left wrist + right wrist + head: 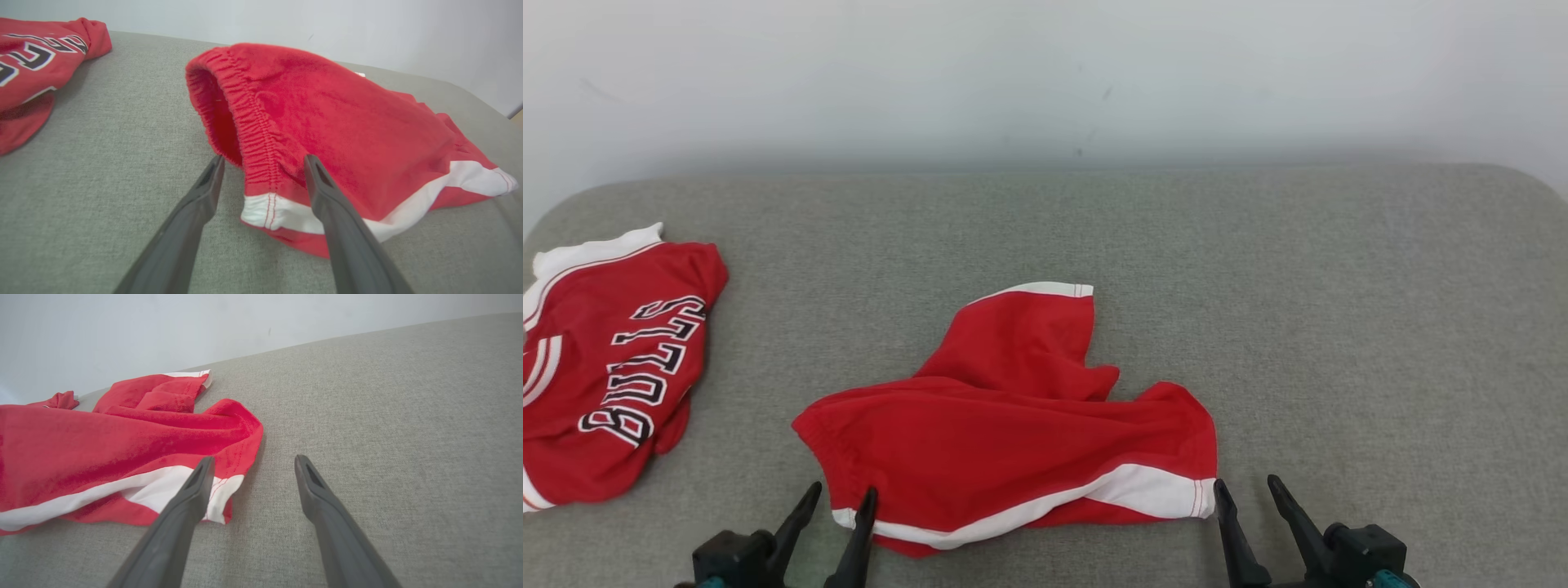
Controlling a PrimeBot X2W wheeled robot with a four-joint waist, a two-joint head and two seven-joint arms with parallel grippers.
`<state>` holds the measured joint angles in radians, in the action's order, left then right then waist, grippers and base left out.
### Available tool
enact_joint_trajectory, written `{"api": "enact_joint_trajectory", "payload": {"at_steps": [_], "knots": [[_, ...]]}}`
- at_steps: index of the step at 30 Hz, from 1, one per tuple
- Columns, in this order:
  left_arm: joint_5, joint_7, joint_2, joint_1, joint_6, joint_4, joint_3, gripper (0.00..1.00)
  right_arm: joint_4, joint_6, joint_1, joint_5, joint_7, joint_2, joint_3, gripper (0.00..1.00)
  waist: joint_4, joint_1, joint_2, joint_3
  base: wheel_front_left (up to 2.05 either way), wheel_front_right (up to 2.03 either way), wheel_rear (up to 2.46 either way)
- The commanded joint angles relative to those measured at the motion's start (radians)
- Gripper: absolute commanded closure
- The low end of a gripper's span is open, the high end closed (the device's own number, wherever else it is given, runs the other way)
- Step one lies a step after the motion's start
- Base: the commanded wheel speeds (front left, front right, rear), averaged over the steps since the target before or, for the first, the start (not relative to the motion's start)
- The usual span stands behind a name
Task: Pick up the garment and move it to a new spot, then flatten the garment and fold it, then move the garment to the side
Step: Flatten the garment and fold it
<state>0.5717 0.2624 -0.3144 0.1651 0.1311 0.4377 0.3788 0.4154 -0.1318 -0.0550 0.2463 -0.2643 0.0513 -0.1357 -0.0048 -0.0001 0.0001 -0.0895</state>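
The garment (pixel 1013 433) is a pair of red shorts with white stripes, lying rumpled on the grey cushioned surface in the middle of the head view. My left gripper (pixel 841 494) stands open at the shorts' near left corner; in the left wrist view the elastic waistband (pixel 255 134) lies between and just beyond the spread fingers (pixel 327 196), with nothing clamped. My right gripper (pixel 1245 488) stands open at the near right corner, beside the white-trimmed hem (pixel 222 488), with bare fabric surface between its fingertips (pixel 252 459).
A second red garment, a jersey with black and white lettering (pixel 613 367), lies at the left edge of the surface. A pale wall (pixel 1045 82) rises behind. The grey surface (pixel 1380 327) stretches wide to the right of the shorts.
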Motion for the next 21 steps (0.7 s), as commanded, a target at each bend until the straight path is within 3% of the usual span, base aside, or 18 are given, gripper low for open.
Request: {"api": "enact_joint_trajectory", "payload": {"at_steps": [1,11,21], "knots": [[-0.005,0.002,0.008,-0.02,-0.001,-0.01,-0.004,0.0,0.001,0.002,0.013,0.003,-0.002,-0.002,0.0,0.0,0.018,0.0001,-0.0001,0.015,0.0,0.0,0.0],[-0.015,0.002,-0.001,-0.107,-0.001,-0.036,-0.019,0.0,0.055,0.002,0.011,-0.038,-0.001,-0.002,-0.013,0.0,0.039,0.0001,-0.0001,0.048,0.0,0.0,0.0],[0.001,0.002,-0.035,-0.058,-0.001,0.003,0.011,0.0,0.189,0.002,-0.079,-0.053,-0.001,-0.002,-0.057,0.0,0.033,0.0001,-0.0001,0.031,0.0,0.0,0.0]]}}
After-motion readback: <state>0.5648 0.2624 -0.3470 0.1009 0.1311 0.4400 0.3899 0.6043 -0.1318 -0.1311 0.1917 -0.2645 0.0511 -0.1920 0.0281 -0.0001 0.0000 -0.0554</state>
